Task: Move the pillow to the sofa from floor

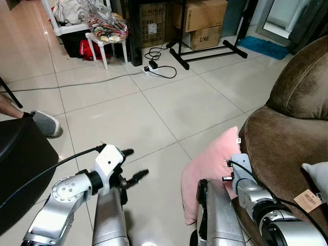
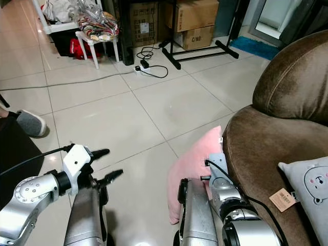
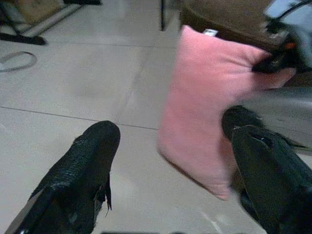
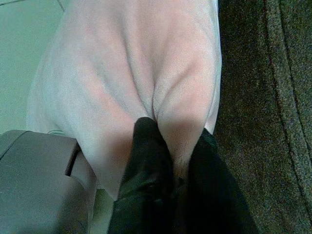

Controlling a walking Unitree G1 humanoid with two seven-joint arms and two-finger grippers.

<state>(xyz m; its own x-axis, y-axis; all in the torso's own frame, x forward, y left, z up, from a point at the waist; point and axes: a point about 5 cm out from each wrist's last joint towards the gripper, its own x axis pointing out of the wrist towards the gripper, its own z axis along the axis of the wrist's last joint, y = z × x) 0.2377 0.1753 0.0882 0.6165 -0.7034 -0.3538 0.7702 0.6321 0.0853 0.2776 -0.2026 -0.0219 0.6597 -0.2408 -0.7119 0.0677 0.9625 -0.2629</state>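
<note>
Right pincer (image 4: 173, 161) is clamped on a fold of the pink pillow (image 1: 212, 169), its 2 black fingers pinching the fabric tight. Left pincer (image 1: 134, 165) hangs spread wide over the tiled floor (image 1: 128, 113), holding nothing. Grasping looks done; lifting onto the brown sofa (image 1: 287, 138) remains. Soft and creased, the pillow stands on edge on the floor, leaning against the sofa's front.

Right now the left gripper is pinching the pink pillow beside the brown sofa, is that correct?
Not the left. The right gripper pinches a fold of the pink pillow beside the brown sofa, as the right wrist view shows. The left gripper is open over the floor.
</note>
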